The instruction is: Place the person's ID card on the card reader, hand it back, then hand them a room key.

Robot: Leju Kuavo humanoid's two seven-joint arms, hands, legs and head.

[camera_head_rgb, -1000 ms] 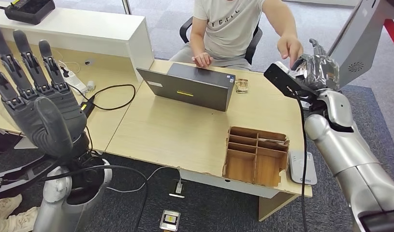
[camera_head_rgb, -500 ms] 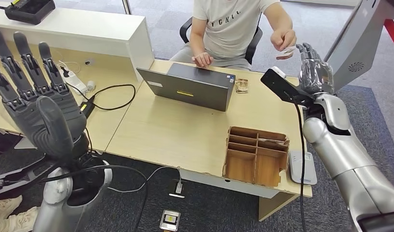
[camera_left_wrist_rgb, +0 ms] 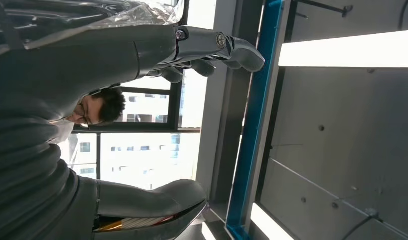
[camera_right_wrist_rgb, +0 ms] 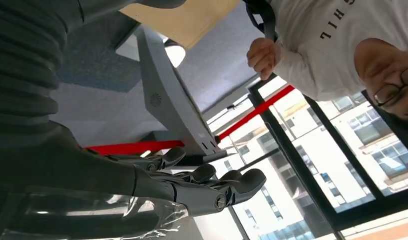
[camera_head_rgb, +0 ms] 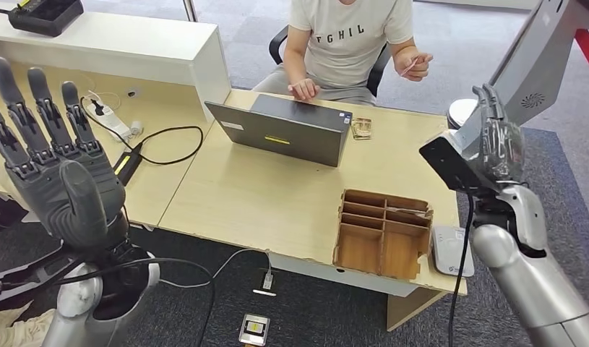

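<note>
A person seated behind the desk holds a small card (camera_head_rgb: 409,65) in a raised hand, away from my hands. My right hand (camera_head_rgb: 499,141) is upright over the desk's right end with its fingers (camera_right_wrist_rgb: 212,187) extended and nothing in them. My left hand (camera_head_rgb: 56,166) is raised at the left, upright and empty, with its fingers (camera_left_wrist_rgb: 217,47) spread. The white card reader (camera_head_rgb: 450,251) lies at the desk's front right corner, with nothing on it.
A wooden divider box (camera_head_rgb: 384,231) stands beside the reader. A grey laptop (camera_head_rgb: 284,130) sits mid-desk in front of the person, with a small object (camera_head_rgb: 361,128) beside it. Cables and a power strip (camera_head_rgb: 114,126) lie on the left desk.
The person took the card from my right hand and drew it back toward their chest. My right hand pulled back toward me and to the right. The left hand barely moved.
</note>
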